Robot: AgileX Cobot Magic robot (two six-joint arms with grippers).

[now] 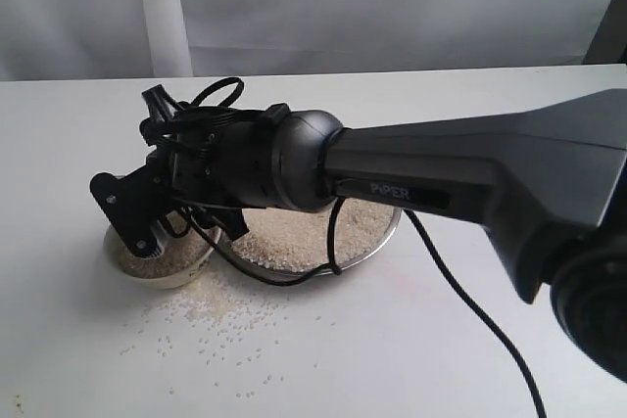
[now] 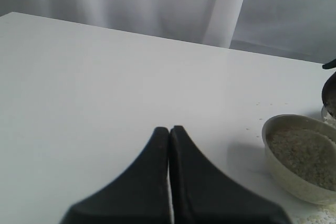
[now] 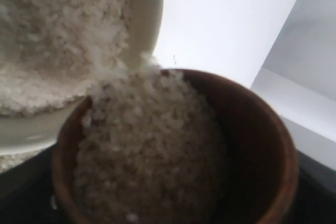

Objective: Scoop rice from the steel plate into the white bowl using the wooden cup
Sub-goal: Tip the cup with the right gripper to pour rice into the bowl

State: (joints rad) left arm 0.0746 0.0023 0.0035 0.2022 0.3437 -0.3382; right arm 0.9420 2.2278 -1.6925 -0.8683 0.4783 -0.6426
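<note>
Your right claw (image 1: 132, 214) is gripping the wooden cup (image 3: 252, 145), spread wide around it, and tilting it against the rim of the white bowl (image 3: 144, 14). Rice (image 3: 147, 145) is sliding from cup into bowl. Your left claw (image 2: 169, 130) is hanging closed and empty over bare worktop (image 1: 392, 359), near the bowl. The bowl is filling well. The steel plate (image 1: 372, 251) is holding a broad layer, so I am judging further scoops outstanding. Loose grains (image 1: 220, 325) are lying scattered before both dishes.
</note>
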